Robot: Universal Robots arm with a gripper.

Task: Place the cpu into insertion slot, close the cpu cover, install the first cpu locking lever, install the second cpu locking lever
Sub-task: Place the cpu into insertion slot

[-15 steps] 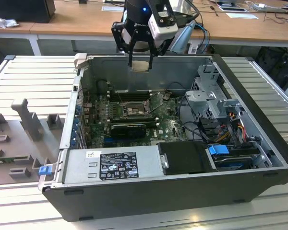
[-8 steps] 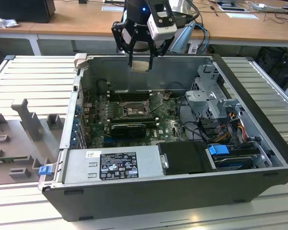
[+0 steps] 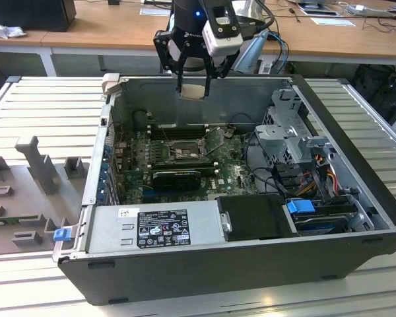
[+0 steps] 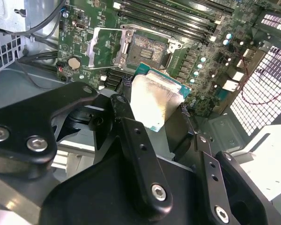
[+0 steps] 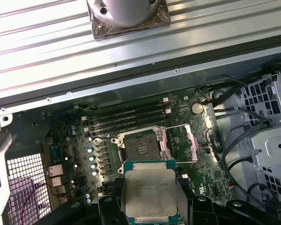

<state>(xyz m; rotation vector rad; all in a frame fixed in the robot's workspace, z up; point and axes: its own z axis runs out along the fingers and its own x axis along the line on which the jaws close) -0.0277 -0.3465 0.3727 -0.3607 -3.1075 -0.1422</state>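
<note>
Open case (image 3: 185,261) is lying on the slatted tabletop (image 3: 46,112), leaving free room above the board. The arm (image 3: 198,20) is hanging over the case's far wall, with the claw (image 3: 193,82) pointing down and clamping the cpu (image 3: 193,91) by its edges, well above the slot (image 5: 139,145). The cover (image 5: 180,143) is standing swung open just beside the slot.

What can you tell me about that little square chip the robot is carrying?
The cpu is a thin square chip with a pale silvery metal top on a green board edge. It is clamped between the black jaws, held in the air above the open computer case, apart from the insertion slot.
</note>
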